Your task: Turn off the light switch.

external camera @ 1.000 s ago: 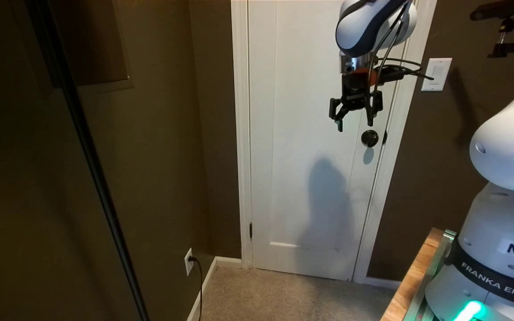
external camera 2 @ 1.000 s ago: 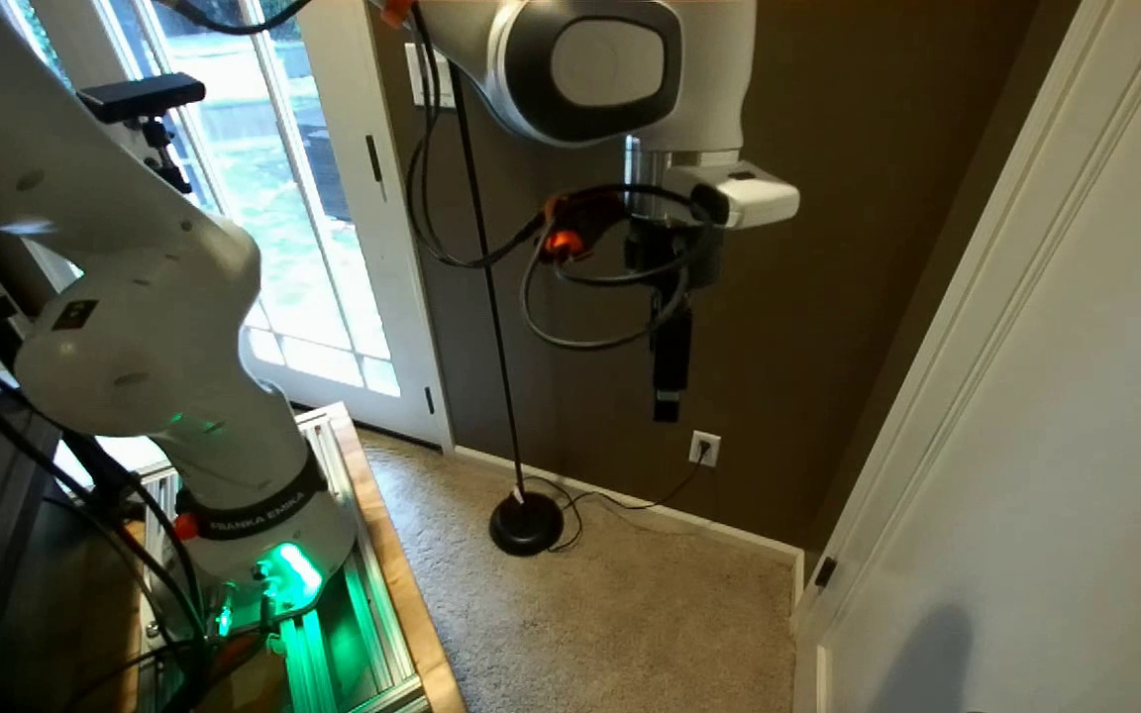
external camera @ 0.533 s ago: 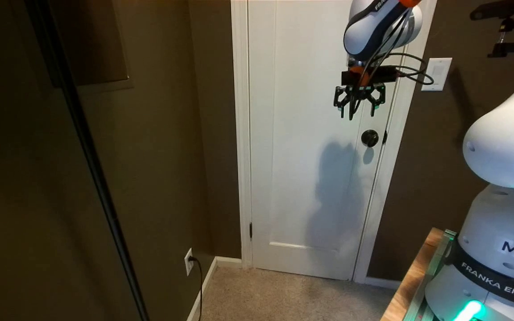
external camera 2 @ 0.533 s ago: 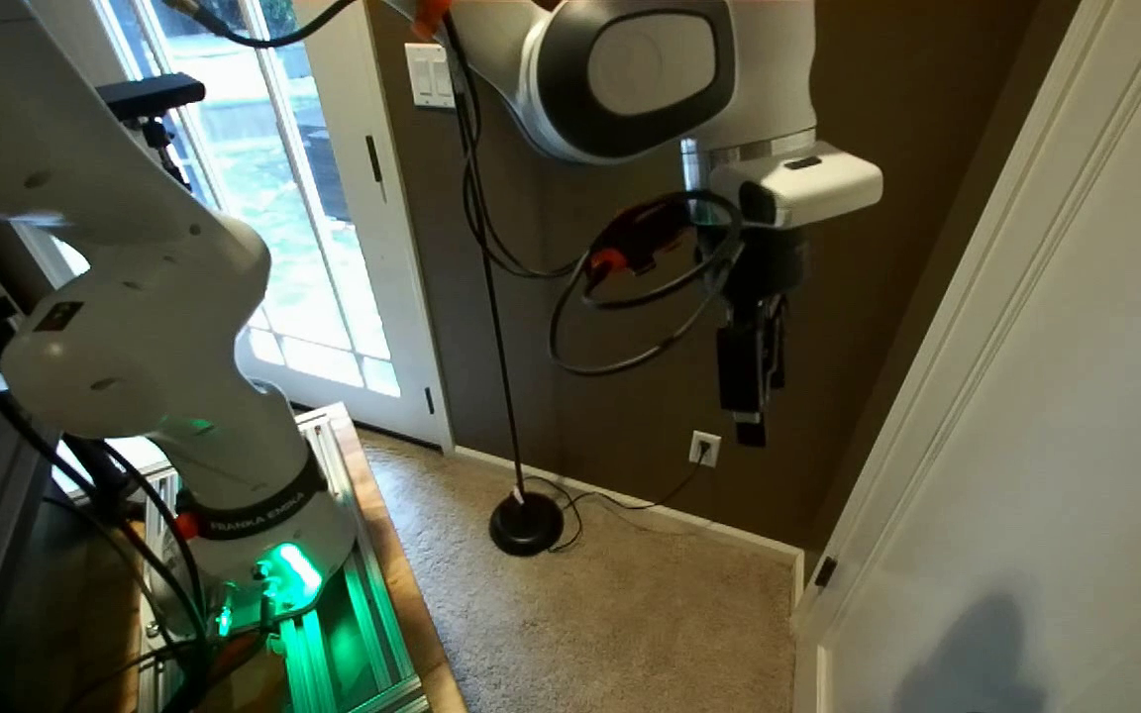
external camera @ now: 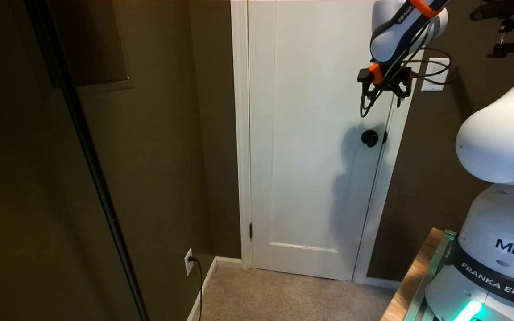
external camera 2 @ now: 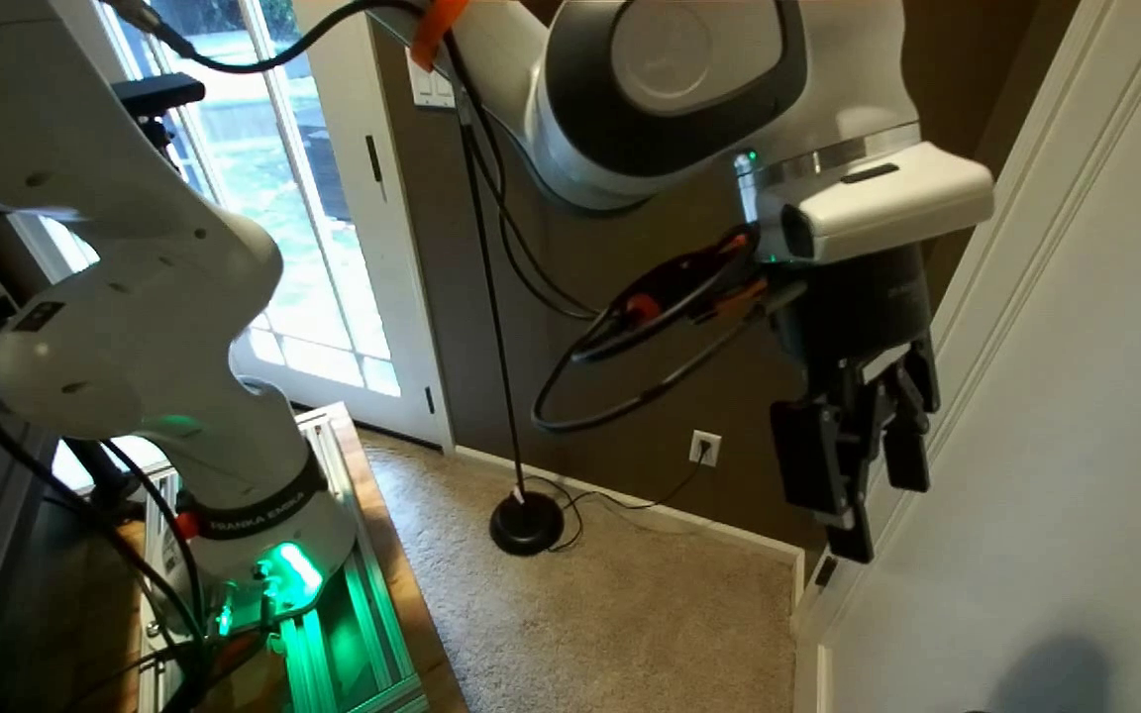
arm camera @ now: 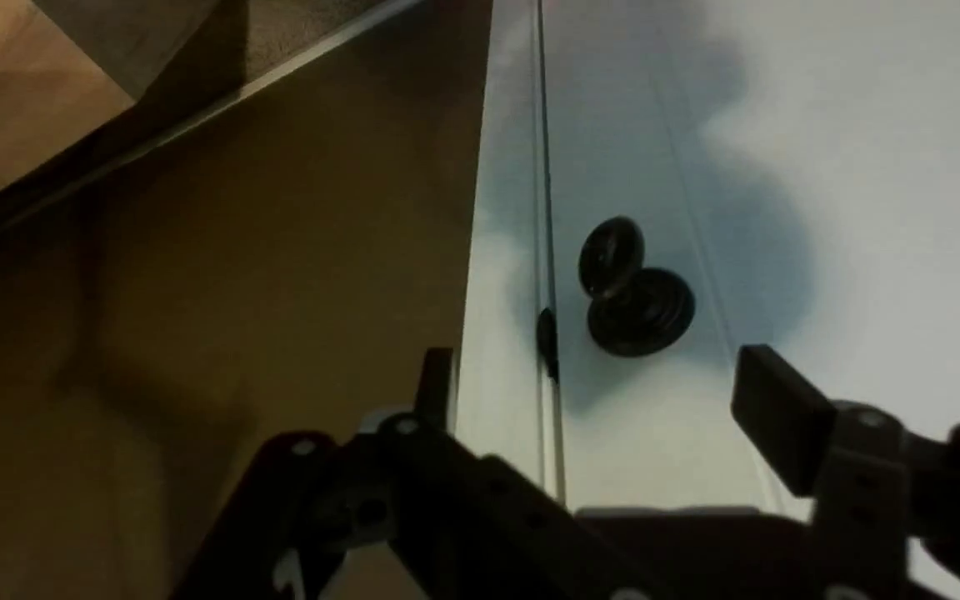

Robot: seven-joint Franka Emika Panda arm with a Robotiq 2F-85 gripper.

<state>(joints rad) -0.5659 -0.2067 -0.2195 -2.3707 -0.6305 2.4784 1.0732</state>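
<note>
The light switch (external camera: 437, 77) is a small white upright plate on the brown wall, right of the door frame in an exterior view. Loops of the arm's cable cross in front of it there, and it does not show in the wrist view. My gripper (external camera: 383, 97) is black, points down and is tilted, in front of the door's right edge, left of the plate. In an exterior view the gripper (external camera 2: 878, 515) hangs near the door. In the wrist view the gripper (arm camera: 601, 392) has its fingers wide apart with nothing between them.
The white door (external camera: 306, 111) has a dark round knob (external camera: 370, 138); the knob (arm camera: 641, 312) also shows beyond the fingers. A dark bracket (external camera: 502, 26) sticks out at the upper right. A black lamp pole (external camera: 92, 165) stands left. Another white plate (external camera 2: 437, 91) is by the glass door.
In both exterior views the gripper has moved right; it has turned and tilted. Its cable loops now cross the light switch. Its shadow on the door has shifted right.
</note>
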